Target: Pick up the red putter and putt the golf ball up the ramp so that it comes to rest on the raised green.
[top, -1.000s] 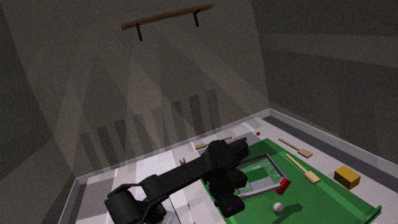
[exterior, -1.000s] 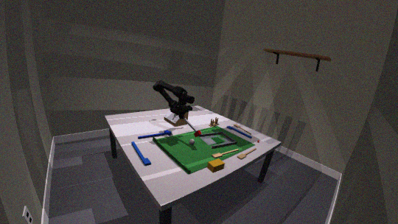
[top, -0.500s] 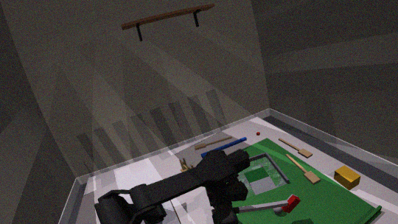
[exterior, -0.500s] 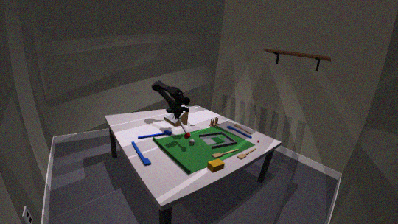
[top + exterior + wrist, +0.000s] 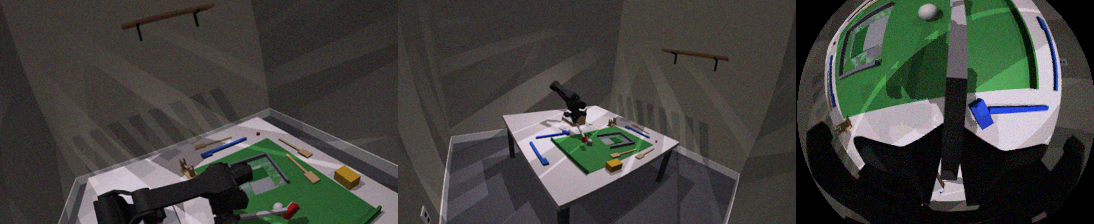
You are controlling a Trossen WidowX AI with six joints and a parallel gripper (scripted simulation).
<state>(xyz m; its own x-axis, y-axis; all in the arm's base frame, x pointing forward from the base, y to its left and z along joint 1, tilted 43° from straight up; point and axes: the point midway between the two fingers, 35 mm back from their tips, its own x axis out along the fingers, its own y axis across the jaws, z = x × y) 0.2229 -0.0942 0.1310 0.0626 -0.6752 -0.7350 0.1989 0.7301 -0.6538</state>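
My gripper (image 5: 951, 127) is shut on the dark handle of the red putter (image 5: 291, 211) (image 5: 584, 139). The putter's pale shaft slopes down over the green mat (image 5: 324, 199) (image 5: 571, 151) (image 5: 996, 60). Its red head is beside the white golf ball (image 5: 278, 205) (image 5: 589, 141) (image 5: 928, 12), on the side away from the ramp; I cannot tell whether they touch. The head is out of the wrist view. The grey ramp (image 5: 262, 185) (image 5: 607, 140) leads to the raised green (image 5: 259, 172) (image 5: 616, 140) (image 5: 859, 42), which has dark walls around it.
A blue mallet (image 5: 566, 133) (image 5: 981, 114) lies near the arm. Other blue clubs (image 5: 225, 147) (image 5: 539, 152) lie beside the mat. Wooden clubs (image 5: 312, 177) (image 5: 615, 155) and a yellow block (image 5: 347, 177) (image 5: 614, 165) are at the far side. A small wooden rack (image 5: 188, 170) (image 5: 612, 122) stands beside the mat.
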